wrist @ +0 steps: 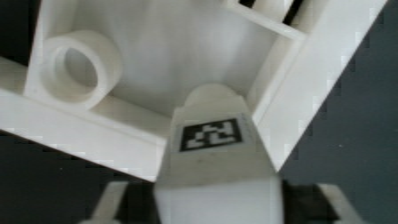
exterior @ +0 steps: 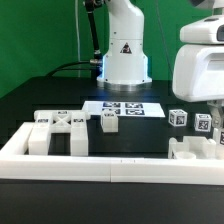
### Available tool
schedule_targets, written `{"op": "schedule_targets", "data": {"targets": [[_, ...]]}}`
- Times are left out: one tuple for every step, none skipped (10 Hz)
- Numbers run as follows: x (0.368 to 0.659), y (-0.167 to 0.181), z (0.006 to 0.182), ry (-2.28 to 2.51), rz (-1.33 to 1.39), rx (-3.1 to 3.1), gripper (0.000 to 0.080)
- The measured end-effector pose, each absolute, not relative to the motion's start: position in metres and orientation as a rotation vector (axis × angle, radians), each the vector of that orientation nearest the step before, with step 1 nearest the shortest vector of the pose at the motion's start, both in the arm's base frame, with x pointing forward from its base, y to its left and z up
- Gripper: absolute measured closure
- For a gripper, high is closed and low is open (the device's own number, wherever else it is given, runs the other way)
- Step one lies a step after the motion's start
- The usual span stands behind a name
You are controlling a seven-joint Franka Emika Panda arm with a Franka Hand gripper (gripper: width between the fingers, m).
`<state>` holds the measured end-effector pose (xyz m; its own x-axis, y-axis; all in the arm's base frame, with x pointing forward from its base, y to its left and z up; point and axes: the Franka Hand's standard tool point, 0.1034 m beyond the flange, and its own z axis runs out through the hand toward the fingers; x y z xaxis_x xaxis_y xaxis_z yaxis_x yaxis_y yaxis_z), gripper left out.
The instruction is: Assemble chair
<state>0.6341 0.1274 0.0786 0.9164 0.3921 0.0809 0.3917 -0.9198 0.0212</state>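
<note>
The marker board [exterior: 125,108] is white with black tags. Beside it, the chair parts [exterior: 58,126] are white, tagged black-and-white. Under it, a black table [exterior: 40,97]; behind it, a green backdrop [exterior: 40,30].

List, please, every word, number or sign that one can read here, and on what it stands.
No words or numbers can be read.
Triangle warning sign on the robot base: symbol too small to read.
Square black-and-white tags, patterns only, on the marker board and the chair parts.

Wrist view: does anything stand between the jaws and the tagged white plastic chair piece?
Nothing visible does. The tagged white plastic chair piece sits right between the gripper's jaws; whether they clamp it is unclear. A white plastic ring-holed part lies beyond.
</note>
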Motion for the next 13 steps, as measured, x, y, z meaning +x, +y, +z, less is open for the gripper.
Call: {"op": "schedule_targets", "data": {"targets": [[0.6341,0.1272,0.0785,0.555,0.130,3.091,0.0511],[0.6343,0.1262,0.0785,0.421,0.130,3.121,0.0511],[0.6344,0.1260,0.0786,0.249,0.129,3.149,0.0511],[0.6344,0.1262,0.0786,0.073,0.127,3.169,0.0511],[0.6346,0.1258,0.0786,-0.098,0.124,3.175,0.0511],[0.6345,0.1259,0.0786,-0.251,0.121,3.173,0.0511],[0.6344,0.1262,0.0786,-0.471,0.116,3.153,0.0511],[0.6346,0.1258,0.0786,-0.608,0.112,3.135,0.0511],[0.6348,0.1254,0.0787,-0.702,0.109,3.121,0.0511],[0.6348,0.1257,0.0784,-0.887,0.103,3.087,0.0511],[0.6347,0.1265,0.0783,-1.050,0.098,3.041,0.0510],[0.6342,0.1276,0.0781,-1.161,0.092,3.002,0.0509],[0.6343,0.1275,0.0782,-1.256,0.088,2.965,0.0509]]}}
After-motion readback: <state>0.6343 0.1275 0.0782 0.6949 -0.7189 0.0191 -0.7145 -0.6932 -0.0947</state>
